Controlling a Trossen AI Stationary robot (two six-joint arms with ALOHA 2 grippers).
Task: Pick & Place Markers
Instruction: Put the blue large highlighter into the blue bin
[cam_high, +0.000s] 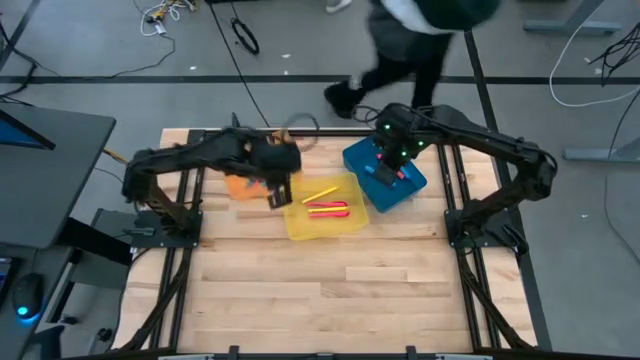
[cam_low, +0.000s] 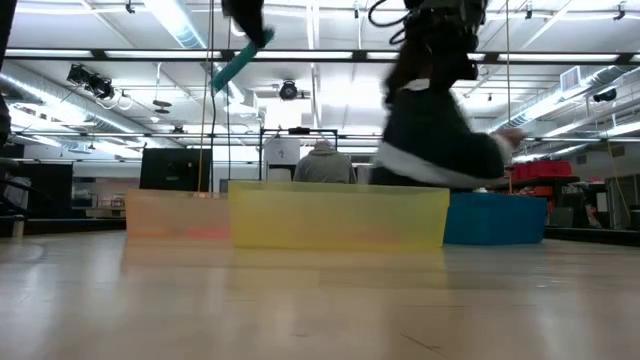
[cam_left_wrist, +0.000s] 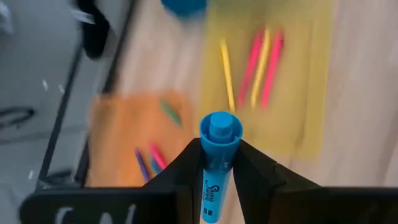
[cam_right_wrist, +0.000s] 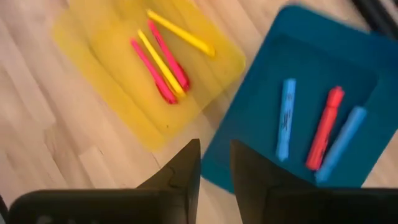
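My left gripper (cam_left_wrist: 219, 149) is shut on a blue marker (cam_left_wrist: 217, 134) and hangs high over the orange bin (cam_high: 238, 186). Green, purple and pink markers (cam_left_wrist: 152, 158) lie in that bin. The yellow bin (cam_high: 300, 228) in the middle holds pink and yellow markers (cam_high: 327, 208). My right gripper (cam_right_wrist: 215, 149) hovers over the near edge of the blue bin (cam_right_wrist: 249, 155), fingers a little apart with nothing between them. On that bin's floor lie two blue markers (cam_right_wrist: 286, 118) and a red one (cam_right_wrist: 324, 127). My left gripper pinches the blue marker's barrel (cam_left_wrist: 214, 180) between its two fingers, just behind the cap. The marker lies across the fingers, and one end (cam_left_wrist: 219, 127) points up towards the wrist camera. In the low view the marker (cam_low: 240, 62) slants downward, lifted clear of the bins.
The three bins stand side by side along the table's far half: orange on the left, yellow in the middle, blue on the right. A person (cam_high: 420, 40) walks past beyond the far edge. The near half of the table (cam_high: 330, 290) is bare wood.
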